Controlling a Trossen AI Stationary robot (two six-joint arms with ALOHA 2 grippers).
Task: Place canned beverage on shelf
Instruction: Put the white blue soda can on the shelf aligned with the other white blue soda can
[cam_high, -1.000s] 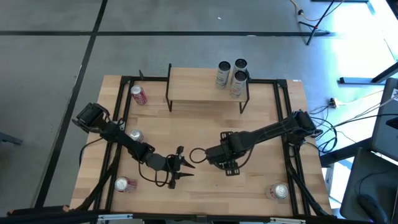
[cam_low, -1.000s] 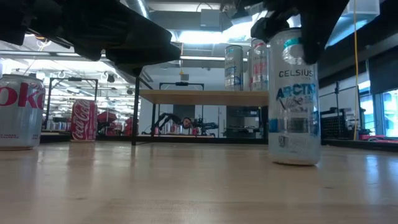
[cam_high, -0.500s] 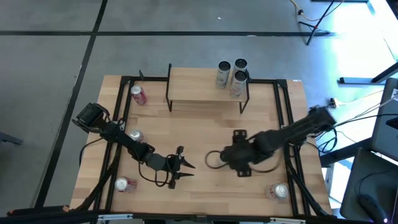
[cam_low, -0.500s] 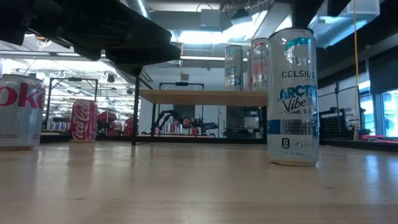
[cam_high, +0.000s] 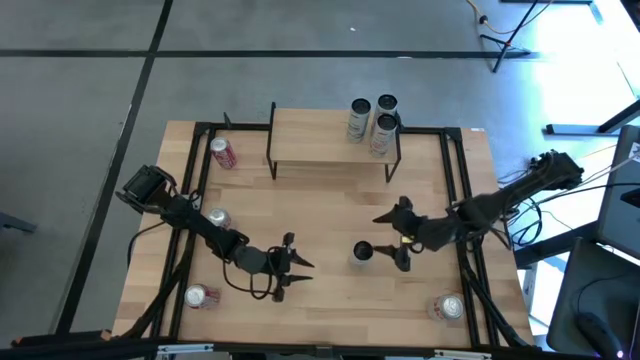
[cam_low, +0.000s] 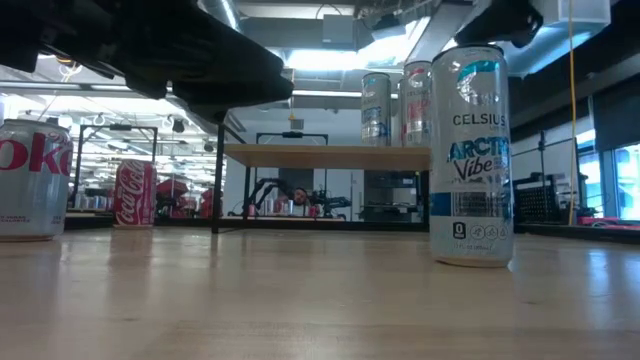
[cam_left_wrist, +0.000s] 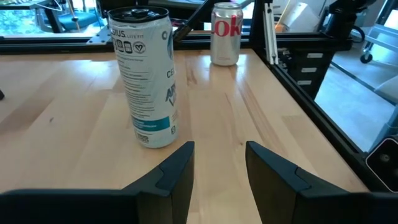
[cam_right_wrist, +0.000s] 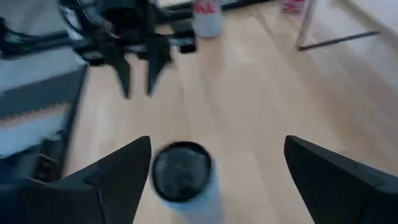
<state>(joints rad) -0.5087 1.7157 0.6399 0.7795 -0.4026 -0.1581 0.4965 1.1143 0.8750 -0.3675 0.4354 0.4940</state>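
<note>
A tall white-and-blue Celsius can (cam_high: 362, 252) stands upright on its base on the table; it also shows in the low view (cam_low: 470, 155), the left wrist view (cam_left_wrist: 143, 78) and the right wrist view (cam_right_wrist: 181, 171). My right gripper (cam_high: 393, 240) is open wide just right of the can and apart from it, its fingers on either side of the can top in its wrist view (cam_right_wrist: 217, 149). My left gripper (cam_high: 292, 272) is open and empty left of the can, pointing at it (cam_left_wrist: 221, 152). The shelf (cam_high: 335, 140) stands at the far side with three cans (cam_high: 372, 118) on its right end.
A red Coke can (cam_high: 222, 152) stands at the far left by the shelf. A silver Diet Coke can (cam_high: 217, 218) stands by the left arm. Further cans are near the front left (cam_high: 200, 296) and front right (cam_high: 447, 307). Black rails (cam_high: 455, 190) run along the table's sides.
My right gripper has let go of the Celsius can's top and drawn back toward the table's right edge, ending wide open beside it. The can stays upright on the table where it was.
</note>
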